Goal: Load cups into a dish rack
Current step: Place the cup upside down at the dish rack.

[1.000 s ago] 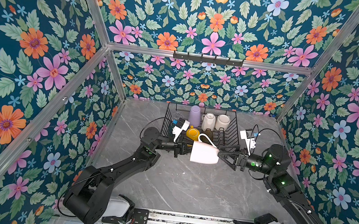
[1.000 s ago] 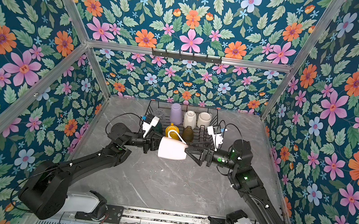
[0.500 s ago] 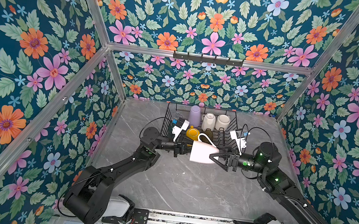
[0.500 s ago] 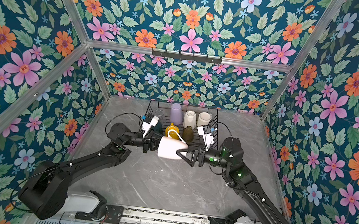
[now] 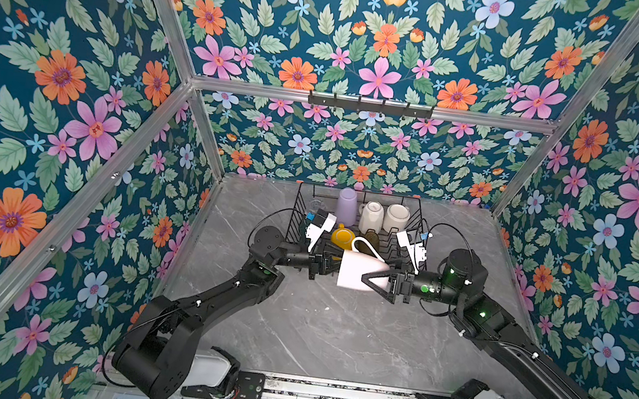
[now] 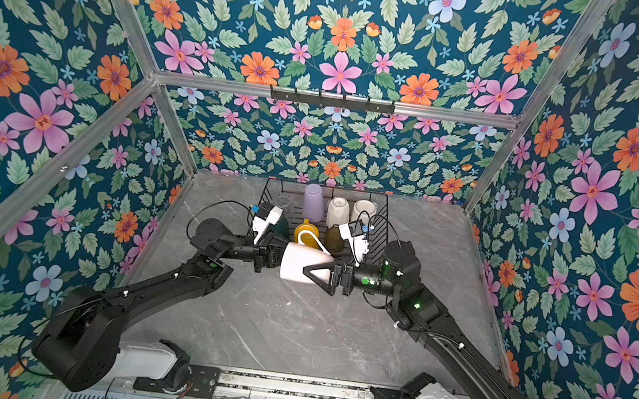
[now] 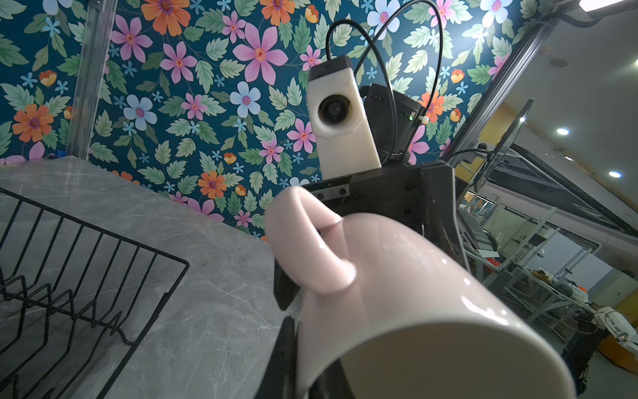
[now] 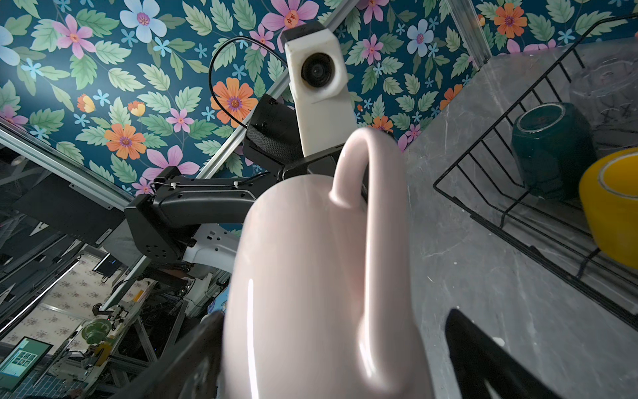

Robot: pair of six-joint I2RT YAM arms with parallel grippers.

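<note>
Before rack (image 5: 413, 221), mug (image 5: 354, 270) sideways, mouth left

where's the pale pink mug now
In both top views the pale pink mug is sideways in front of the dish rack, left hand gripping it, right hand open around it.

- Left arm (image 5: 212, 299): matte black links, drum-shaped joints and one small green light. White cable ties pin a thin black cable along the links.
- Right arm (image 5: 520, 352): the same black build, with green lights on the wrist housing and on the link behind it.
- Base shells (image 5: 209, 370): glossy white, mounted on a silver rail (image 5: 338, 394).
- Right wrist camera (image 7: 333, 110): cream-white blocky housing, round dark lens, black cap, looping black cables.
- Left wrist camera (image 8: 316, 70): the same, with one looping black cable.
- Right end effector (image 5: 368, 278): black fingers tapering to triangular points.
</note>
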